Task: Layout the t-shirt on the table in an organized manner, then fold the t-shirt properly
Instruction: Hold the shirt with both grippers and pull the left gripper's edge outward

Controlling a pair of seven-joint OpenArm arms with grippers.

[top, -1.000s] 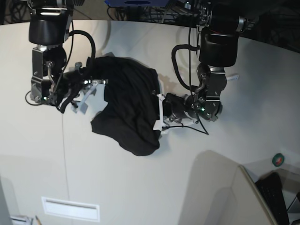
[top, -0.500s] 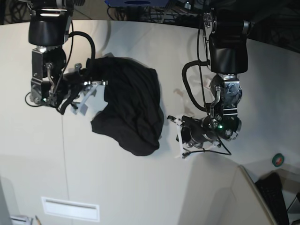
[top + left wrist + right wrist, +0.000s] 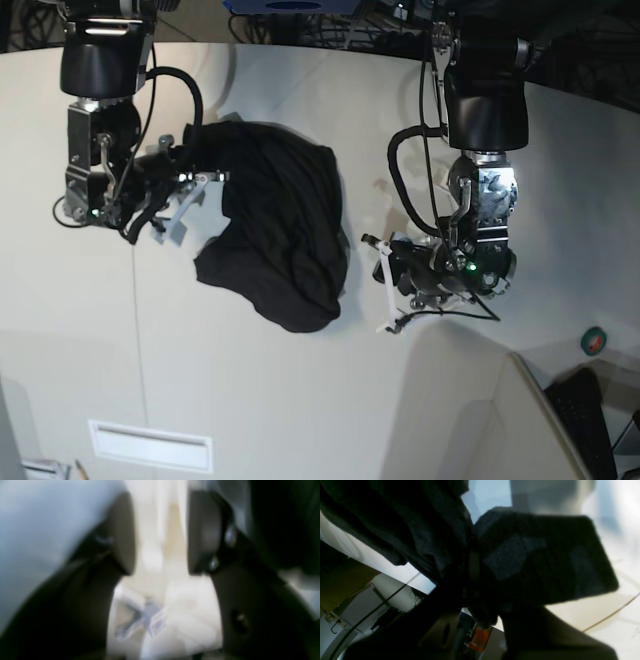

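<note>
You are in the layout step: the shirt (image 3: 275, 225) lies bunched in a dark heap on the table (image 3: 300, 400), nowhere near flat, so folding is a long way off.

Your right gripper (image 3: 190, 175), on the left of the base view, is clenched on a bunch of cloth at the heap's upper edge. Its wrist view confirms it: black fabric (image 3: 425, 530) is pinched right at the jaws and drapes away from them. That gives you one anchor.

Your left gripper (image 3: 385, 285) is apart from the shirt, just beside its right edge, over bare table. Its wrist view is blurred, but you can see the two pads (image 3: 125, 532) parted with pale table between them and nothing in the gap. So it is released and empty, roughly half open.

By my reading, the next move calls for the left gripper to take a second hold on the shirt, best at a hem or sleeve edge well away from the right grip, so the two arms can draw the cloth apart and spread it. You cannot tell from here which part of the heap is hem, collar or sleeve. Go in low at the near edge, and close on a single layer if you can.
</note>
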